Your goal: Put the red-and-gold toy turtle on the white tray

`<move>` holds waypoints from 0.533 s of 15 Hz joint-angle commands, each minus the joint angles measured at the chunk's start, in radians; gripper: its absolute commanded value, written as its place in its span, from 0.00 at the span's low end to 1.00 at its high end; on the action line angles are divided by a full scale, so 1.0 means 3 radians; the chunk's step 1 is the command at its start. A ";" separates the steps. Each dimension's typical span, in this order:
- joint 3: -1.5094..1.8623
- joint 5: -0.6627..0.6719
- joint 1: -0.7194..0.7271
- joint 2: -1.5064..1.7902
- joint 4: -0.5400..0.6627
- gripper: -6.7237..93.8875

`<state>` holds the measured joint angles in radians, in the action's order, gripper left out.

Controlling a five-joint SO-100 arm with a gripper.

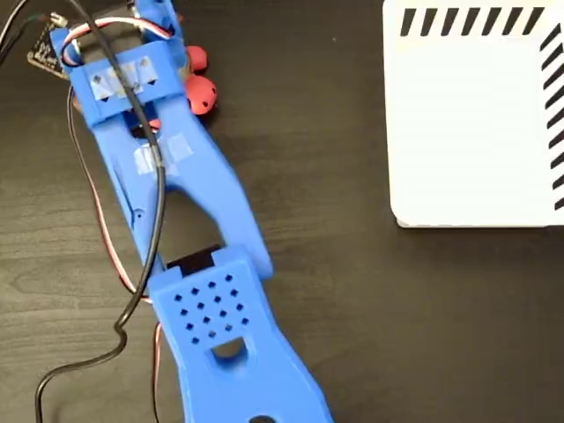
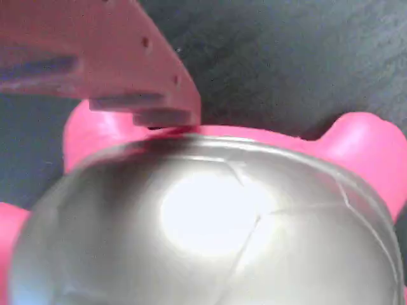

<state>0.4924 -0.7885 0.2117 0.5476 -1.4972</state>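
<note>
Filling my wrist view, red-and-gold toy turtle is sitting near the desk's far-left corner, one finger of my gripper touching its rim, presumably for grasping; whether I'm gripping it, I cannot tell. White tray is waiting well apart at the far-right corner.

The fixed view is evenly lit and sharp, though the white tray at three o'clock is nearly blown out. The wrist view is soft and out of focus, with a bright glare patch on the turtle's shell at six o'clock.
</note>
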 commanded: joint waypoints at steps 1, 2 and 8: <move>-0.0245 -0.0041 0.0026 0.0102 -0.0020 0.65; -0.0286 -0.0036 0.0031 0.0056 -0.0020 0.65; -0.0353 -0.0051 0.0077 -0.0015 -0.0020 0.52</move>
<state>0.4418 -0.7977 0.2163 0.5093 -1.4972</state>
